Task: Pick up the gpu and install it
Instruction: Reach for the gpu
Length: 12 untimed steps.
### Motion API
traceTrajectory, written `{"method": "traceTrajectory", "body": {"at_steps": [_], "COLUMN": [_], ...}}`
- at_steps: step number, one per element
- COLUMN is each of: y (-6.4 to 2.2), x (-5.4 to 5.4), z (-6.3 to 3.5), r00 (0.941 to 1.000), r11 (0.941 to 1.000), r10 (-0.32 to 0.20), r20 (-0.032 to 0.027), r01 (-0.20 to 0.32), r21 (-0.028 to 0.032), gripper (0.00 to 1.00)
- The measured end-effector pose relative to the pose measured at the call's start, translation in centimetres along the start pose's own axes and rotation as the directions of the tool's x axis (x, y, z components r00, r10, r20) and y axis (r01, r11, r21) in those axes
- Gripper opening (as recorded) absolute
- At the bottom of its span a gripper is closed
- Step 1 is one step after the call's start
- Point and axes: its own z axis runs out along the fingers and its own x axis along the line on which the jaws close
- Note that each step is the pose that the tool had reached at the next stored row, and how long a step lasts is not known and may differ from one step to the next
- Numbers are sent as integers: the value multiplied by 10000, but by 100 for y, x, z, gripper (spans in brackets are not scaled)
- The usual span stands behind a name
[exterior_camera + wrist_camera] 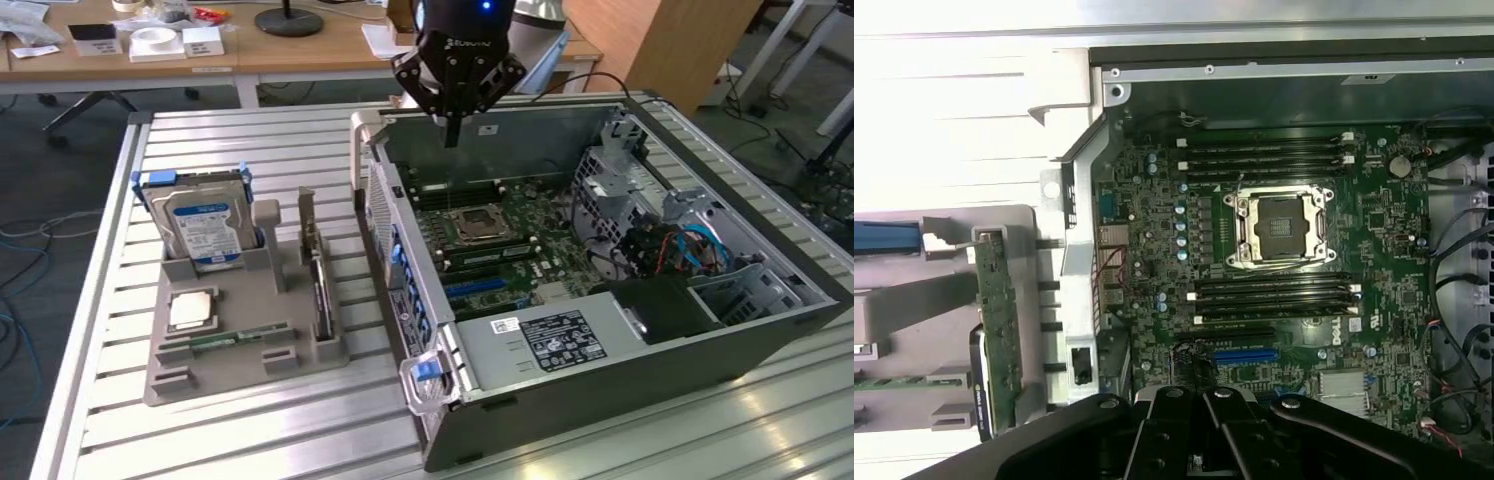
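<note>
Gripper (451, 135) hovers clenched (nothing held) above the open case (747, 335); gpu (320, 288) stands in the holder (214, 375).

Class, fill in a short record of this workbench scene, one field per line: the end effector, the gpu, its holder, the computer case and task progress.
end effector: shut, holding nothing, above the open case
gpu: standing on edge in the grey holder, untouched
grey holder: on the slatted table, at the exterior view's left of the case
hard drive: upright in the same holder
computer case: lying open, motherboard exposed
blue expansion slot: vacant
task progress: gpu not yet picked up
</note>
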Motion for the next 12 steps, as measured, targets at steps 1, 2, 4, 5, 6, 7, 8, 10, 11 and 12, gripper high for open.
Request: {"method": "traceTrajectory", "body": {"at_steps": [1,2,4,5,6,7,8,10,11,12], "y": [0,-1,-2,-3,-3,-3,-4,-5,-5,-5], "x": [7,14,27,33,40,46,51,62,67,73], "z": [0,0,-1,-1,-1,-1,-2,-2,-2,-2], "r00": [10000,10000,10000,10000,10000,10000,10000,10000,10000,10000], "r11": [10000,10000,10000,10000,10000,10000,10000,10000,10000,10000], "r10": [1,0,1,0,0,0,0,0,0,-1], "r20": [0,0,0,1,1,1,1,2,2,2], "r01": [-1,0,-1,0,0,0,0,0,0,1], "r21": [0,0,0,0,0,0,1,0,0,0], "gripper": [11,11,11,11,11,11,11,11,11,11]}}
